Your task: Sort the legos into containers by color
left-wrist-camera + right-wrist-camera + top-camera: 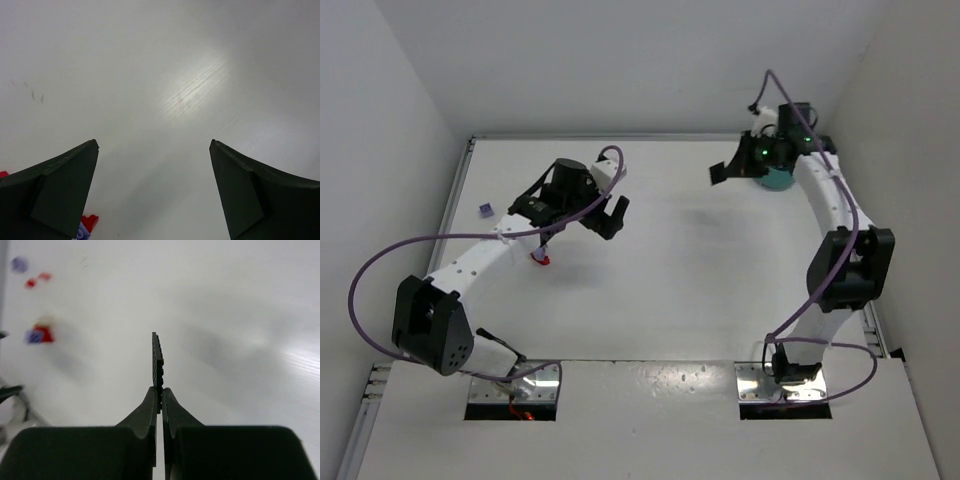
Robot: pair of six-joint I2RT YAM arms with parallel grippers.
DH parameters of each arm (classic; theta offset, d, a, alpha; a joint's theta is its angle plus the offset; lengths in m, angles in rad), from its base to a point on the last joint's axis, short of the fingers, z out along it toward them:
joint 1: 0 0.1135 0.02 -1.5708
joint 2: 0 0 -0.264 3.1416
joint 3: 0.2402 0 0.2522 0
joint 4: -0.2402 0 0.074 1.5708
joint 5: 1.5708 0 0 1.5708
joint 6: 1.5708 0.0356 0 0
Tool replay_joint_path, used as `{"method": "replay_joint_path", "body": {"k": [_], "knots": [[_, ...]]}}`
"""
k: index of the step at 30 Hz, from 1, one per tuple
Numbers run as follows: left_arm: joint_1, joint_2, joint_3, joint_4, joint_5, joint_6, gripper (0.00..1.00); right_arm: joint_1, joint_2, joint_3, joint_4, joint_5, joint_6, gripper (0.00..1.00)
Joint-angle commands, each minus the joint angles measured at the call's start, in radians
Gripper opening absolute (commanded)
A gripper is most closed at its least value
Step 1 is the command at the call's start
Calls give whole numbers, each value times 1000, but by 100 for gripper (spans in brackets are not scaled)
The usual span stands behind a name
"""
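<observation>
At 9 o'clock on the bench (670, 290) a purple lego (485, 209) lies alone. A red lego (540, 259) sits at 7 o'clock from the left fingers (60, 190), which are spread wide and grasp nothing; the left wrist view shows it beside a pale purple piece by one finger. The teal tub (777, 180) stands at 2 o'clock, mostly hidden under the right arm, its compartments out of sight. At its 9 o'clock the right fingers (150, 407) are clenched on a thin dark strip (157, 360); I cannot tell whether it is a lego
</observation>
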State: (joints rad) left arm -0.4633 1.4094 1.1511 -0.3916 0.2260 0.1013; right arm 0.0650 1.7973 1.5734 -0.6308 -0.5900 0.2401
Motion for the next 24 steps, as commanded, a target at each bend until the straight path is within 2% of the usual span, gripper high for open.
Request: {"method": "replay_joint_path", "body": {"k": [1, 5, 9, 15, 24], "knots": [[18, -40, 24, 89, -149, -130, 100, -119, -50, 131, -61, 228, -81, 0], [29, -30, 24, 128, -255, -180, 100, -272, 35, 264, -92, 332, -81, 0], [29, -10, 33, 138, -292, -180, 100, -346, 115, 381, -92, 432, -42, 0], [38, 0, 24, 158, -283, -170, 100, -389, 221, 461, -101, 375, 91, 0], [67, 19, 42, 158, -318, -150, 100, -389, 330, 528, -64, 404, 110, 0]]}}
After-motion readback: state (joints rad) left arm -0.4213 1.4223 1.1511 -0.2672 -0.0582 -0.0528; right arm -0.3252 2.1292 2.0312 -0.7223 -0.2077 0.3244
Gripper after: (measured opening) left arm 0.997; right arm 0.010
